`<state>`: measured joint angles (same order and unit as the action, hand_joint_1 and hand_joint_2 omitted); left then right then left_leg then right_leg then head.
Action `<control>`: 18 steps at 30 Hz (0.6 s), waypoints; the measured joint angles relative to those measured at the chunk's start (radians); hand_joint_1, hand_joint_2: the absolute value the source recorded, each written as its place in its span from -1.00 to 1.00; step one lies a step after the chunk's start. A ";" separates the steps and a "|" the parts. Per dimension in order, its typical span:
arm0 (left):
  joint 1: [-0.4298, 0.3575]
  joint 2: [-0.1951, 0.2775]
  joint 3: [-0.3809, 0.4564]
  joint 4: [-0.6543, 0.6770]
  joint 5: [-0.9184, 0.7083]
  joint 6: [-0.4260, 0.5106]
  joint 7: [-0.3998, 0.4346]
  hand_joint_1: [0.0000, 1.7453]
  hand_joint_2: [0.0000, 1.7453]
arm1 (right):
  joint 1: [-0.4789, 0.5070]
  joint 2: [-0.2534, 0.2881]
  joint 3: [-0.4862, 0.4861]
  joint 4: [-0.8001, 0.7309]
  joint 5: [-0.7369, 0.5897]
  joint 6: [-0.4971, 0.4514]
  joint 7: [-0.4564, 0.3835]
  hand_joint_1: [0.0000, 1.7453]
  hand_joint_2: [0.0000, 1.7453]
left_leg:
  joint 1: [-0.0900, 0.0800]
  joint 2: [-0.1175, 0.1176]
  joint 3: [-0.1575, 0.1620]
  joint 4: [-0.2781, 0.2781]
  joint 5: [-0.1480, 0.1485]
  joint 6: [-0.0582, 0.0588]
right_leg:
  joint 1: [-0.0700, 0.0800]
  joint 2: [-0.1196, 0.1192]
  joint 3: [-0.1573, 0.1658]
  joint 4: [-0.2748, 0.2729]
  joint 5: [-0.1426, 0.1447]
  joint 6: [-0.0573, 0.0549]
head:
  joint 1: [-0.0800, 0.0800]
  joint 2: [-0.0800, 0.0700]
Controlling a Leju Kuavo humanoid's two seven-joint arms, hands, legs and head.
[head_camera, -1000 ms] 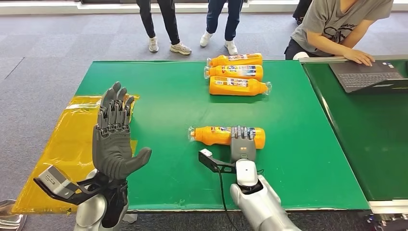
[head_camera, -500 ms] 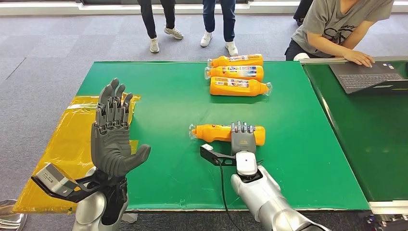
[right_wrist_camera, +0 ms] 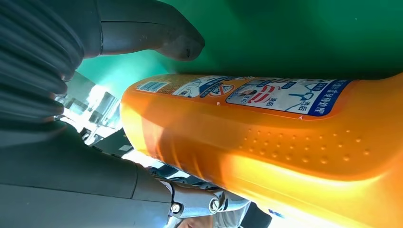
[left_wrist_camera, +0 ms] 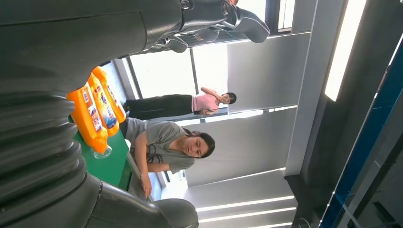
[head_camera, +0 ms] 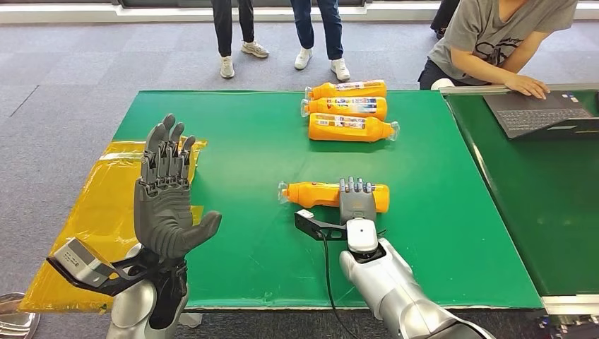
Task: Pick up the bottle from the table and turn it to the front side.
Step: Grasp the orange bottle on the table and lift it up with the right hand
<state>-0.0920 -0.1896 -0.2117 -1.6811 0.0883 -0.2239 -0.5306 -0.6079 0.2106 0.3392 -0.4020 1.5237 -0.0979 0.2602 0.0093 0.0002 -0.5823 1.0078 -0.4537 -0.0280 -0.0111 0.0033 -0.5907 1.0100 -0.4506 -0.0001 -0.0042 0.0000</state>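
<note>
An orange bottle [head_camera: 318, 195] with a blue-and-white label lies on its side in the middle of the green table [head_camera: 240, 148], cap pointing left. My right hand [head_camera: 357, 203] lies over its right half, fingers curled across the top. Up close in the right wrist view, the bottle [right_wrist_camera: 285, 137] sits between the thumb [right_wrist_camera: 157, 35] and the fingers [right_wrist_camera: 199, 204]; the thumb stands a little off its side. My left hand [head_camera: 167, 201] is raised over the table's left edge, fingers pointing up and spread, holding nothing.
Three more orange bottles [head_camera: 347, 107] lie in a row at the far edge of the table. A seated person [head_camera: 505, 35] works a laptop [head_camera: 540, 111] on the adjoining table at right. Two people stand beyond the table. Yellow sheeting [head_camera: 99, 212] covers the left end of the green table.
My right hand has slid forward and its fingers have curled down over the bottle, nudging it slightly to the right. The left hand has stayed raised and spread.
</note>
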 joint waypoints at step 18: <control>-0.020 0.000 0.001 0.024 0.001 0.000 -0.001 -1.00 1.00 | -0.014 0.003 -0.016 0.022 -0.016 0.015 -0.025 -1.00 1.00 | 0.000 0.000 0.003 0.000 0.000 0.000 | 0.000 0.000 0.003 0.000 0.000 0.000 | 0.000 0.000</control>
<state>-0.1122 -0.1895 -0.2109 -1.6570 0.0890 -0.2239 -0.5314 -0.6219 0.2132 0.3231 -0.3800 1.5076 -0.0831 0.2350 0.0093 -0.0002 -0.5798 1.0078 -0.4539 -0.0278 -0.0111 0.0028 -0.5877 1.0098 -0.4508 -0.0001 -0.0042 0.0000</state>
